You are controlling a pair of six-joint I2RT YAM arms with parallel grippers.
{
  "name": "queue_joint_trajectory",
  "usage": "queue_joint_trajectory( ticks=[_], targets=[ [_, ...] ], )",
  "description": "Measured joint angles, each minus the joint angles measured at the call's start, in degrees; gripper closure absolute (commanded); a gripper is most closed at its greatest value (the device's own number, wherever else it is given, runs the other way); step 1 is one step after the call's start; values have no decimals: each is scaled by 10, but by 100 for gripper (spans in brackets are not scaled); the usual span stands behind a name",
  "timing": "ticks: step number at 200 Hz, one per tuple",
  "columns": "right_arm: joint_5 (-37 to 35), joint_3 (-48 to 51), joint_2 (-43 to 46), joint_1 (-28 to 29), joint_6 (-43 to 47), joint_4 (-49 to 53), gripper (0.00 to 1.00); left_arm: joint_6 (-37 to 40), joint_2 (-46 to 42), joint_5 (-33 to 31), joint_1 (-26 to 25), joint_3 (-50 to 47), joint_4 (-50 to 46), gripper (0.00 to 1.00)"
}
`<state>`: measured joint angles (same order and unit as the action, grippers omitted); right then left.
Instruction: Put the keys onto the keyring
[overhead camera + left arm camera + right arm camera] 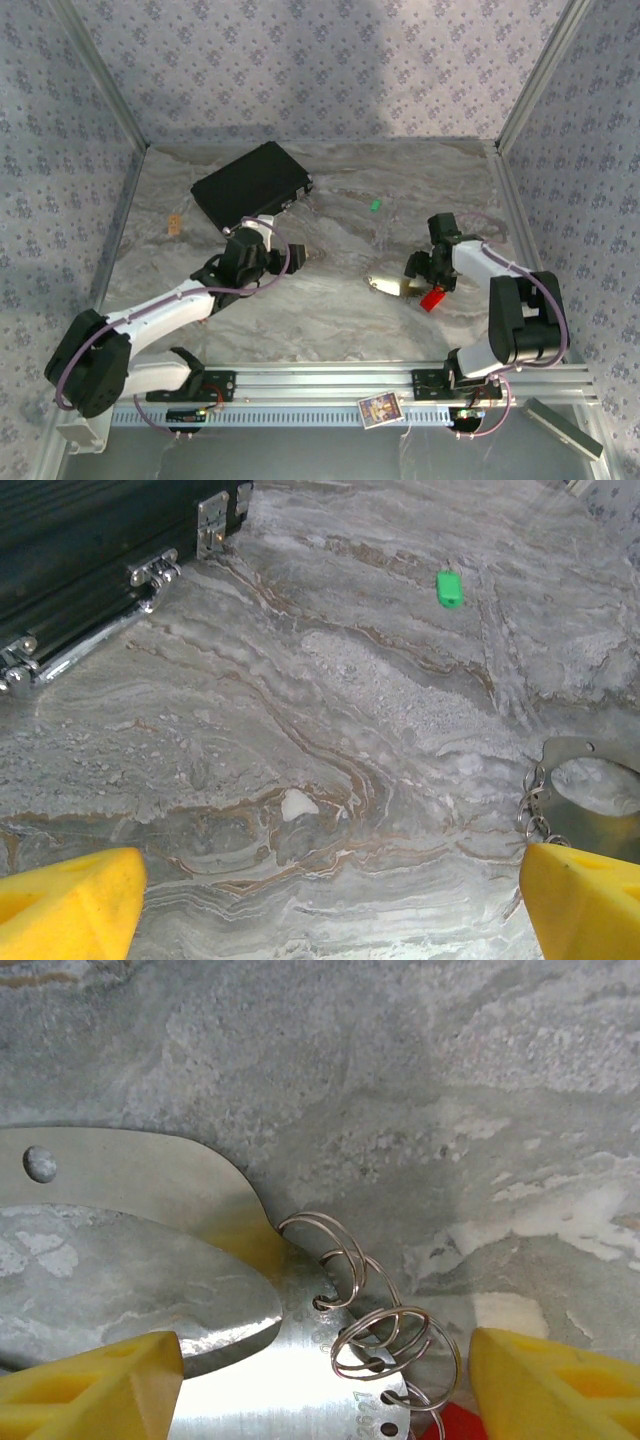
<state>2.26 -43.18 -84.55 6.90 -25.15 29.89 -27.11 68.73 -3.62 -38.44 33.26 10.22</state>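
Observation:
The keyring [384, 285] lies on the marbled table, a shiny metal loop with a flat plate [130, 1190] and small wire rings [385, 1335] in its holes. My right gripper [412, 278] hangs low over it, open, its yellow fingertips [555, 1385] straddling the plate and rings. A red key [432, 298] lies right beside it, its head peeking in as the red key [462, 1426]. A green key [375, 205] rests apart, farther back, also seen as the green key [449, 588]. My left gripper [300, 255] is open over bare table, with the keyring's edge and chain [535, 805] by its right fingertip [585, 900].
A flat black box [252, 185] with metal latches [150, 575] sits at the back left, close to my left arm. A small tan item [175, 222] lies near the left wall. Patterned walls enclose the table on three sides.

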Motion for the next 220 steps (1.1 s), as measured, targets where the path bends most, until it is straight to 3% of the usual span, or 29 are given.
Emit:
queue_joint_trajectory(
  ticks=[35,104,161,220],
  targets=[
    [4,-6,-3,24,9,2,28,0,-8,-7,0,0,0,4],
    [63,-29,-9,138,-8,-14,32,-7,-8,-8,0,0,0,5],
    [90,-31,-20,223,-58,-53,28,-17,-7,-16,0,0,-2,5],
    [50,2,46,204,-77,-70,23,-23,8,-39,0,0,-4,0]
  ],
)
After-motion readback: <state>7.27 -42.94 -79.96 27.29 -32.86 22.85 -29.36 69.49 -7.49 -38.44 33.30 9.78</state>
